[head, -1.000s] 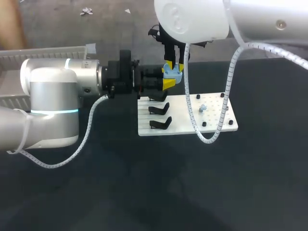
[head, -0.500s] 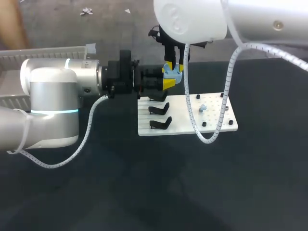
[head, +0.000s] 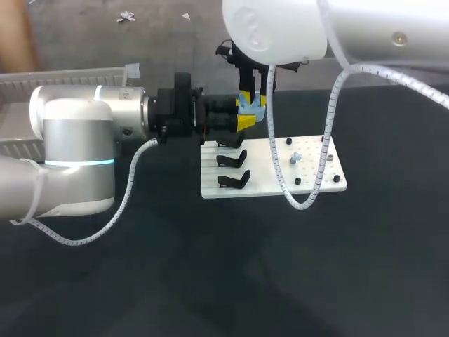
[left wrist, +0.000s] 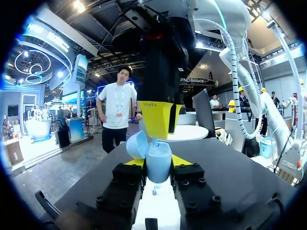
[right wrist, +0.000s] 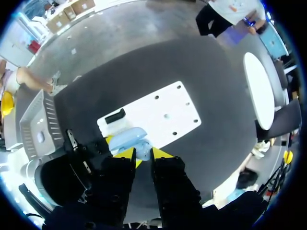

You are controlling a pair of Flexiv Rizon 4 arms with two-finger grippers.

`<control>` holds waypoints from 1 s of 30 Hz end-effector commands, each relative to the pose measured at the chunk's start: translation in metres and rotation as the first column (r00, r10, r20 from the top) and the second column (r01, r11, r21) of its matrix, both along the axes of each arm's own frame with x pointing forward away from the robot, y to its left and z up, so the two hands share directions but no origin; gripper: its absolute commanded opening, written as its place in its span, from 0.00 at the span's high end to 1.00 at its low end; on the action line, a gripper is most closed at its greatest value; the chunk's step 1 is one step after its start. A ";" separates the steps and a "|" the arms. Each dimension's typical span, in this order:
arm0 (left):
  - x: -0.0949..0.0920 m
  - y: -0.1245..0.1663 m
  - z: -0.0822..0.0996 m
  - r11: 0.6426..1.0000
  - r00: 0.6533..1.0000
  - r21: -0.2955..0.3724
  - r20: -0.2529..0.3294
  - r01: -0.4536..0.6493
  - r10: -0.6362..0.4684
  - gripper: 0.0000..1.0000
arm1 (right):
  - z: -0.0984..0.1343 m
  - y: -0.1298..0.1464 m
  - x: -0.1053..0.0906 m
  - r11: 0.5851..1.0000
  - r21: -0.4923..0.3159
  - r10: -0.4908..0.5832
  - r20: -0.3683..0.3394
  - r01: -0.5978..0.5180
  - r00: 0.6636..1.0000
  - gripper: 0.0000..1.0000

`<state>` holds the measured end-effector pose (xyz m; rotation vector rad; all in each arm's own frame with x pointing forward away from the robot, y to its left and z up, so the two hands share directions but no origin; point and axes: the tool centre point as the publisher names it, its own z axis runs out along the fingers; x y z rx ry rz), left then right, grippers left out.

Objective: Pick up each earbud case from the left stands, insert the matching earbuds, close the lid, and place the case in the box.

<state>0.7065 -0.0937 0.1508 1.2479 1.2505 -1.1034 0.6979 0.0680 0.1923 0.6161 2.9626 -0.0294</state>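
Little has changed in the last second: the right pincer [right wrist: 143, 153] has shifted only a hair over the earbud case [left wrist: 159, 162], while the left arm has kept still and the white board [head: 312, 168] with its black stands [head: 233, 180] lies as it did on the tabletop [head: 210, 281]; I read this as the fine work of seating an earbud being under way, not a new step begun. The left pincer [left wrist: 157, 163] is clamped on the light blue case, one yellow tip on each side of its body, holding it clear of the board's far edge; the lid [left wrist: 137, 144] stands open, tipped off to one side. The right pincer comes straight down from above, its yellow tips just at the mouth of the case; whether it grips an earbud or has let go I cannot tell, since the case hides what lies under the tips. One small pale blue earbud [head: 295, 157] sits apart on the board; so closing the lid and boxing the case are not yet done.
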 end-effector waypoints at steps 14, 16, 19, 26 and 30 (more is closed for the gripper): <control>-0.002 -0.001 -0.001 1.000 1.000 -0.005 0.006 -0.007 0.007 1.00 | -0.004 0.000 0.004 1.000 -0.004 0.001 -0.017 -0.001 1.000 1.00; -0.002 -0.001 -0.001 1.000 1.000 -0.005 0.006 -0.007 0.007 1.00 | -0.004 0.000 0.003 1.000 0.000 0.003 -0.024 -0.003 1.000 1.00; -0.002 -0.001 -0.001 1.000 1.000 -0.005 0.006 -0.007 0.007 1.00 | -0.003 0.000 0.002 1.000 0.001 0.004 -0.028 -0.004 1.000 1.00; -0.002 -0.001 -0.001 1.000 1.000 -0.005 0.006 -0.007 0.007 1.00 | -0.002 0.002 0.001 1.000 0.008 0.008 -0.028 -0.008 1.000 0.76; -0.002 -0.001 -0.001 1.000 1.000 -0.005 0.006 -0.007 0.007 1.00 | -0.002 0.002 -0.001 1.000 0.015 0.007 -0.029 -0.006 1.000 0.75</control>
